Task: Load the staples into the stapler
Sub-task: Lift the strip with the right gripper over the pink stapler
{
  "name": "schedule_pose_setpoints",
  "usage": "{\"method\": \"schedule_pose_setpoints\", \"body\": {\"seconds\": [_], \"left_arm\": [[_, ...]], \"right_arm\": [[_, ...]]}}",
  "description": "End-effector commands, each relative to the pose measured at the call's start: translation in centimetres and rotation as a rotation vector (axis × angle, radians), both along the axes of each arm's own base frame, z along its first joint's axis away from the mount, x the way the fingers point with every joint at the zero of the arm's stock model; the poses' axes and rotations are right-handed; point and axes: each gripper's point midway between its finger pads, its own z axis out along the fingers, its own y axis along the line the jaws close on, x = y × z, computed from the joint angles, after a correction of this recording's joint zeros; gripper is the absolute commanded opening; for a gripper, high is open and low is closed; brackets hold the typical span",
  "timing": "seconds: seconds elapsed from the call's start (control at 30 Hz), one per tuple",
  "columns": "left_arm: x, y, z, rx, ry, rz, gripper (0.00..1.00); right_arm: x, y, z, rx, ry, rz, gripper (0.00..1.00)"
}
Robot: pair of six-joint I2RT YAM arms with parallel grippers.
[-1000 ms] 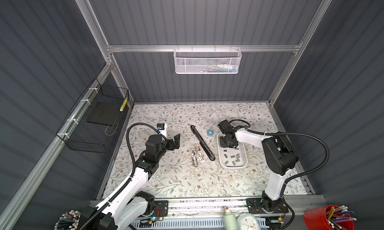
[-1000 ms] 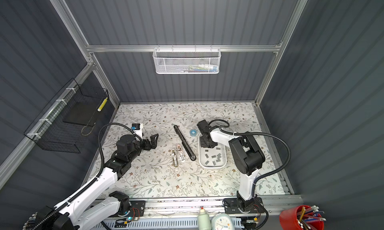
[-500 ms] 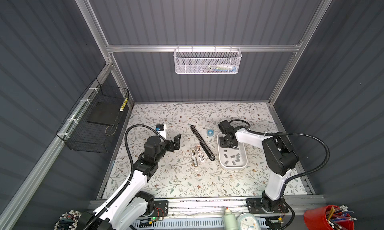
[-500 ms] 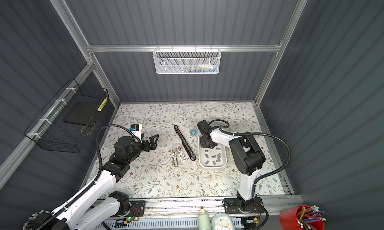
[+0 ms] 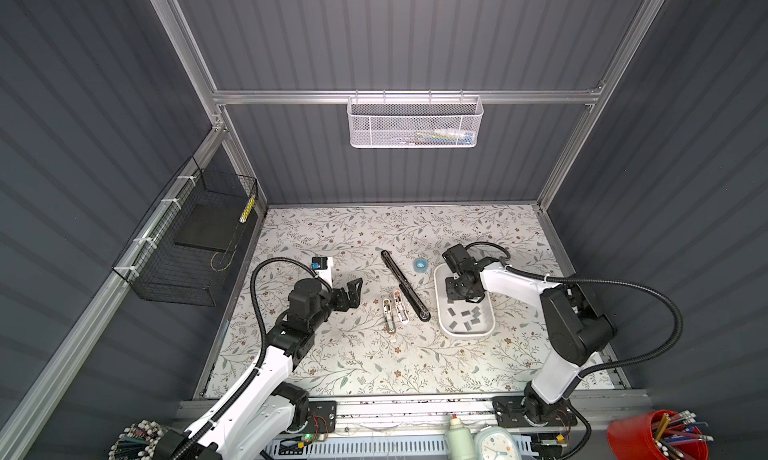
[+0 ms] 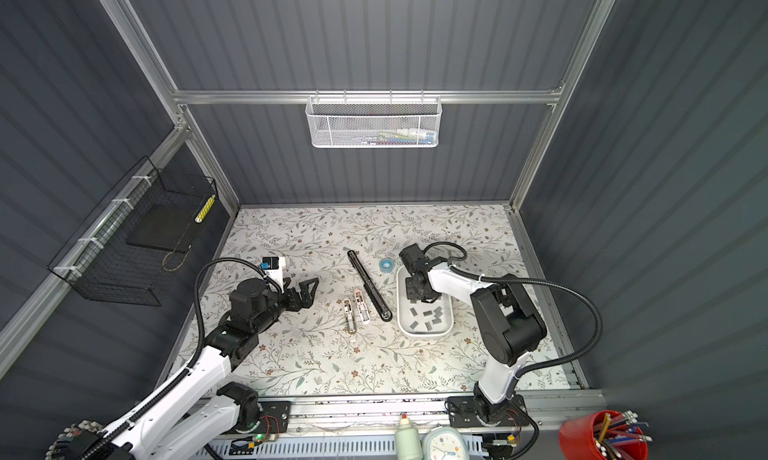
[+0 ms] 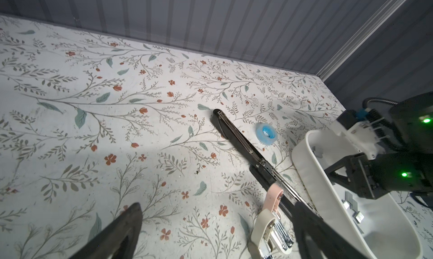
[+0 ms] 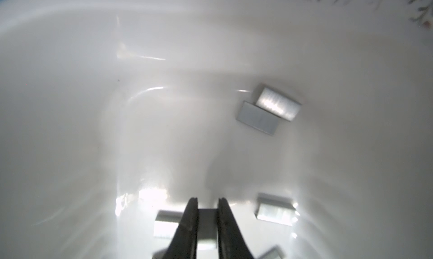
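Left arm is extended low across the table; left gripper (image 5: 355,292) is held with jaws spread wide. Right arm is folded inward, wrist pitched down; right gripper (image 8: 208,202) is closed, fingers (image 8: 191,213) pinched on one staple strip (image 8: 207,222).

The right gripper (image 6: 420,296) reaches down into the white tray (image 6: 424,335); grey staples (image 6: 428,315) lie scattered just behind it, toward its arm's base. Between this gripper and the left gripper (image 6: 309,292), whose jaws stand spread, the black stapler (image 6: 370,287) lies slanted on the counter (image 6: 316,354)
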Motion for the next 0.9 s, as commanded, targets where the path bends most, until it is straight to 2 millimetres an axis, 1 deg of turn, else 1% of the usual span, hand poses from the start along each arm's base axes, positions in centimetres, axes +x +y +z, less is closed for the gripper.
{"method": "schedule_pose_setpoints", "body": {"seconds": [0.0,0.07,0.17,0.27,0.33,0.4,0.47,0.53,0.6,0.67,0.8,0.87], "left_arm": [[-0.8,0.4,-1.4,-0.008,0.046,0.021,1.0],[-0.9,0.7,-1.3,-0.01,0.033,0.035,1.0],[-1.1,1.0,-0.6,-0.039,0.016,0.054,1.0],[-1.0,0.8,0.2,-0.052,0.015,0.047,1.0],[-0.8,0.6,0.6,-0.046,0.025,0.041,1.0],[-0.7,0.5,0.8,-0.043,0.034,0.039,1.0],[-0.8,0.3,0.4,-0.052,0.047,0.029,1.0],[-1.0,0.1,0.3,-0.057,0.054,0.015,1.0],[-1.3,0.0,0.3,-0.057,0.063,0.01,1.0],[-1.6,0.2,0.1,-0.061,0.07,0.017,1.0],[-2.3,0.2,-0.6,-0.084,0.091,0.01,1.0],[-2.7,0.3,-0.9,-0.083,0.104,0.008,1.0]], "right_arm": [[0.1,-0.7,1.9,-0.014,-0.067,-0.022,0.15],[0.1,-0.6,2.6,-0.01,-0.101,-0.018,0.14],[0.1,-0.1,3.5,0.004,-0.153,0.005,0.14],[-0.1,0.4,4.3,0.025,-0.193,0.034,0.14],[0.0,1.0,5.4,0.07,-0.236,0.045,0.14],[-0.3,1.7,6.3,0.115,-0.264,0.065,0.13],[-0.9,2.3,7.5,0.134,-0.311,0.095,0.13],[-1.4,2.5,8.6,0.12,-0.371,0.117,0.13],[-1.8,2.6,9.7,0.109,-0.425,0.132,0.14],[-2.3,3.1,10.6,0.136,-0.453,0.144,0.14],[-3.8,5.0,12.2,0.192,-0.452,0.17,0.15],[-4.9,6.3,13.2,0.226,-0.426,0.154,0.12]]}}
